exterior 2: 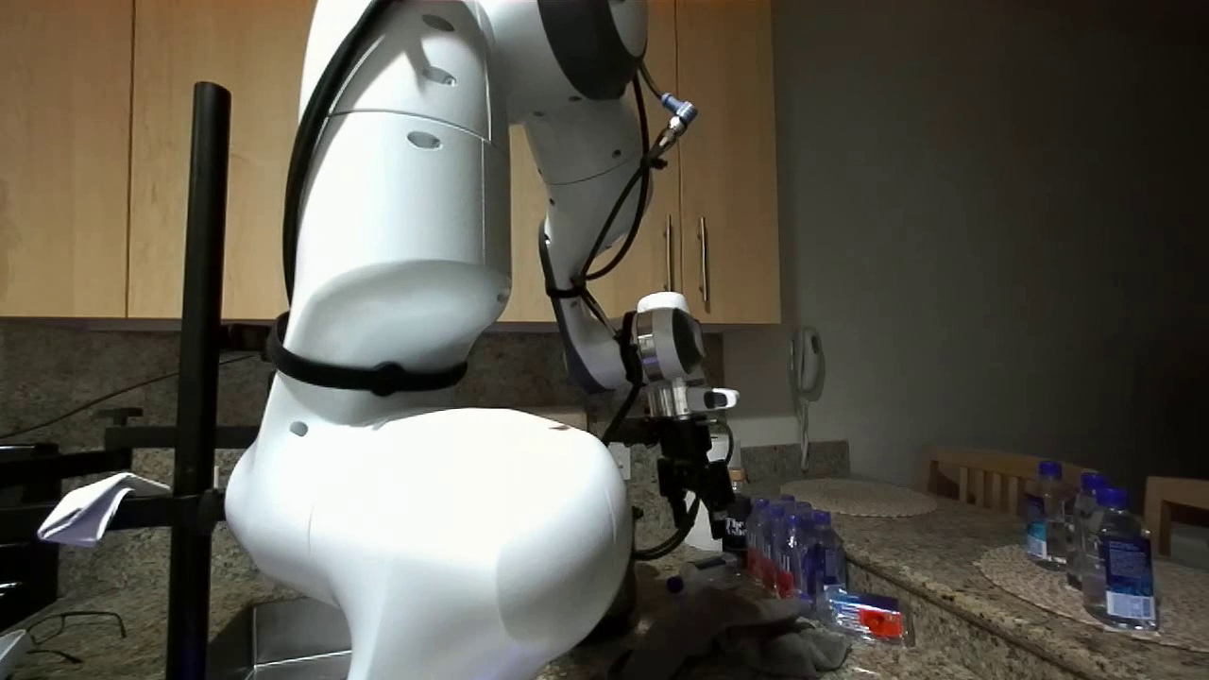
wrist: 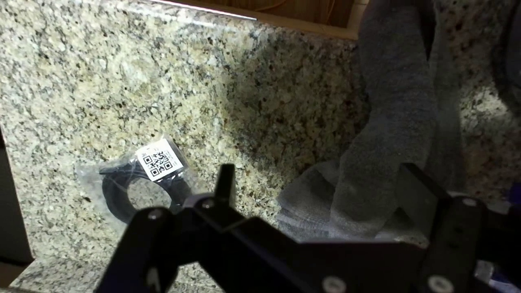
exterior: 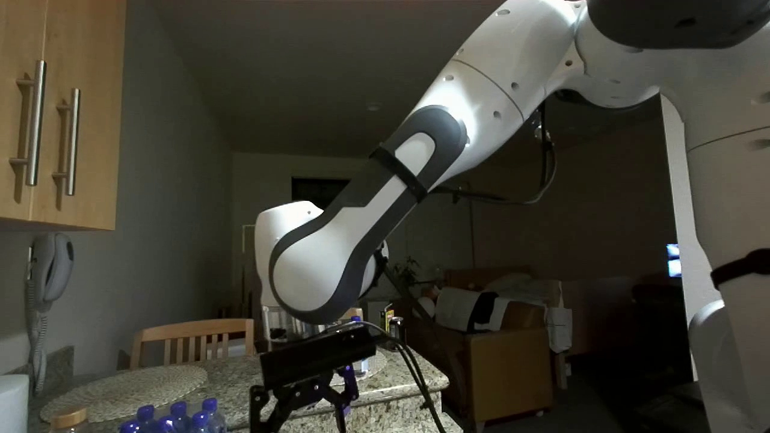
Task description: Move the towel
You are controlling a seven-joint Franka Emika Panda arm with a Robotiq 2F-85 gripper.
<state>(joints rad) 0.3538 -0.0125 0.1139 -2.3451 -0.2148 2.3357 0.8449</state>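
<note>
The grey towel [wrist: 390, 122] lies folded and bunched on the granite counter in the wrist view, running from the top right down to the jaws. In an exterior view the towel [exterior 2: 803, 650] is a dark grey heap on the counter below the gripper. My gripper [wrist: 317, 175] is open, with its fingers wide apart and nothing held between them. The towel's lower folds appear between the fingertips, nearer the right finger. The gripper also shows in both exterior views [exterior: 301, 412] [exterior 2: 699, 519], pointing down above the counter. The towel is out of view in an exterior view.
A black ring in a clear bag [wrist: 116, 199] lies left of the towel. Several blue-capped bottles [exterior 2: 793, 548] and a red-and-blue packet [exterior 2: 869, 614] stand or lie beside the towel. A raised granite ledge [exterior 2: 945, 576] borders the counter. A sink [exterior 2: 300, 633] is near the robot base.
</note>
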